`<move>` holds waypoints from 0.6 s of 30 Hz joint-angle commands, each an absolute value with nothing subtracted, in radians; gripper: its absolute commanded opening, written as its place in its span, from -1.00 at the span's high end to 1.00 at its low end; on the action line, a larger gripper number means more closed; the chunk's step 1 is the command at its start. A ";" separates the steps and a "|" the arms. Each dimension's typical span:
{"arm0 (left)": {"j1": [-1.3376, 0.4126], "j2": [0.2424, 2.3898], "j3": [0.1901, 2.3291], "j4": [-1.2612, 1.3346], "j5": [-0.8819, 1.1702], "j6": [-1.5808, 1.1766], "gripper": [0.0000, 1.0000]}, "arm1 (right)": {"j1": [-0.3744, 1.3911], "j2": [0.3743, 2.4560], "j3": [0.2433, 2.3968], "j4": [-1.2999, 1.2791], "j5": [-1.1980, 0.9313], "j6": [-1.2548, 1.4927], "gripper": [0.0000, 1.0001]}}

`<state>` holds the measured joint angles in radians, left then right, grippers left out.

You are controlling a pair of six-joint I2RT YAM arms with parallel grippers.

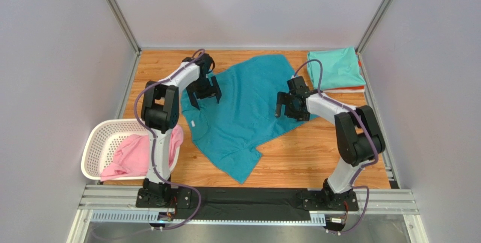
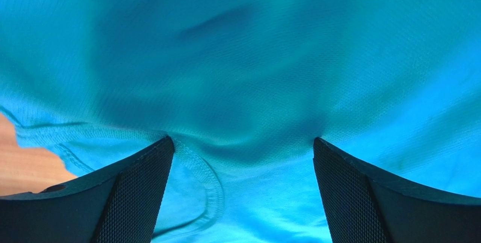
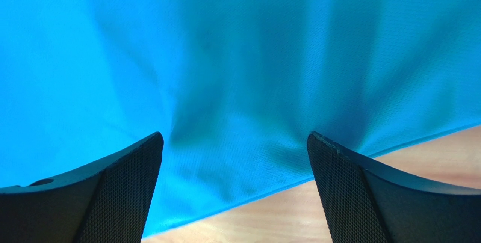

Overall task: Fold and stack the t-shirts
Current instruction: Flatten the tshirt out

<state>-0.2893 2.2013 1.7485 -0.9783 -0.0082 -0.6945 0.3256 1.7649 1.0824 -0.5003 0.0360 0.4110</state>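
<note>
spread loose and skewed mid table: deep teal t-shirt, w/ left end effector and right end effector low over its left and right edges, both wide apart and gripping nothing, prob. to pinch opposite sides for a fold. far right corner: mint t-shirt folded atop orange t-shirt, i.e. the stack so far. near left: white basket w/ pink t-shirt heaped inside, spilling over its right rim, not yet folded.
</note>
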 commanded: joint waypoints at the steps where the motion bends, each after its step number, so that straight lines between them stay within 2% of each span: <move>1: -0.291 2.275 1.864 -1.006 0.017 -0.678 -0.99 | 0.389 1.697 0.898 -0.491 -0.054 0.515 -1.00; 7: -0.291 2.436 2.123 -1.078 0.054 -0.653 -0.99 | 0.584 1.490 0.732 -0.485 -0.011 0.699 -1.00; 11: -0.290 2.540 2.299 -1.088 0.103 -0.637 -0.99 | 0.643 1.372 0.755 -0.518 -0.002 0.729 -1.00; 12: -0.290 2.558 2.345 -1.088 0.121 -0.637 -0.99 | 0.643 1.333 0.770 -0.555 0.058 0.723 -1.00; 18: -0.290 2.432 2.321 -1.055 0.120 -0.621 -0.99 | 0.617 1.241 0.903 -0.722 0.218 0.647 -1.00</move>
